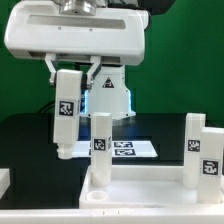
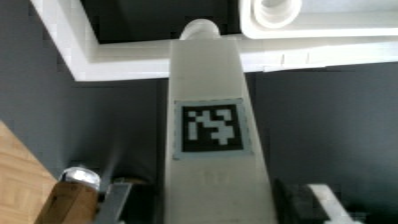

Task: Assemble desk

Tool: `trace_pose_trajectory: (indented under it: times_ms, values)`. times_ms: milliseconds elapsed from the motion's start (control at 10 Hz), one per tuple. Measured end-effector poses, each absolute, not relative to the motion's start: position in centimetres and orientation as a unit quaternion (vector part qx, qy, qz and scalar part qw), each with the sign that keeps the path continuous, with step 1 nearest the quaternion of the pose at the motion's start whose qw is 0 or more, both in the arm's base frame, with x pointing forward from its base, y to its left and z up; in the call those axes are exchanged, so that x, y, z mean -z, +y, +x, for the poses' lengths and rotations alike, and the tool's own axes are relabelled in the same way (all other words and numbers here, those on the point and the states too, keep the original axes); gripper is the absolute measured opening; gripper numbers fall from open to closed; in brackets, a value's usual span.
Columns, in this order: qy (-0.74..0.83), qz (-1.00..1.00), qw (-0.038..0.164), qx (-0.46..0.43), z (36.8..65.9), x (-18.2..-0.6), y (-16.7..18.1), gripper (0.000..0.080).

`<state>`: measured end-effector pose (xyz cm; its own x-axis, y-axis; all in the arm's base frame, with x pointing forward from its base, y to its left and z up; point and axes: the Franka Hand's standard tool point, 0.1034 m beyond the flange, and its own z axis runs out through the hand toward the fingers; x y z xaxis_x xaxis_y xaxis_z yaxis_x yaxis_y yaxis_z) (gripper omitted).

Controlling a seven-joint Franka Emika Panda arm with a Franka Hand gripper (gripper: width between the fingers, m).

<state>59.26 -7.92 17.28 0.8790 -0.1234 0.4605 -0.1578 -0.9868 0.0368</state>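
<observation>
My gripper (image 1: pixel 72 72) hangs over the exterior view's left and is shut on a white square-section leg (image 1: pixel 65 118) with a black-and-white tag. It holds the leg slightly tilted in the air, with the lower end above and to the left of the tabletop's left corner. In the wrist view the leg (image 2: pixel 210 100) runs out from between my fingers (image 2: pixel 125 197) toward the white rimmed tabletop (image 2: pixel 93 55). The tabletop (image 1: pixel 140 192) lies at the front. One tagged leg (image 1: pixel 100 145) stands upright on it near the left. A wider white tagged upright (image 1: pixel 203 150) stands at its right end.
The marker board (image 1: pixel 128 149) lies flat on the black table behind the tabletop. A small white part (image 1: pixel 3 181) shows at the exterior view's left edge. A round socket (image 2: pixel 276 12) shows in the tabletop corner in the wrist view. A wooden edge (image 2: pixel 22 185) shows there too.
</observation>
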Motion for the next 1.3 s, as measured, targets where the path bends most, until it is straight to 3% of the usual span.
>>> trace_pose_trajectory:
  times_ms: [300,900,1300]
  values:
    - [-0.097,0.97,0.012,-0.224,59.8,-15.7,-3.4,0.0284]
    - [-0.099,0.97,0.012,-0.223,60.6,-15.5,-6.0,0.0284]
    - [-0.105,0.967,0.021,-0.233,61.4,-14.1,-5.8,0.0284]
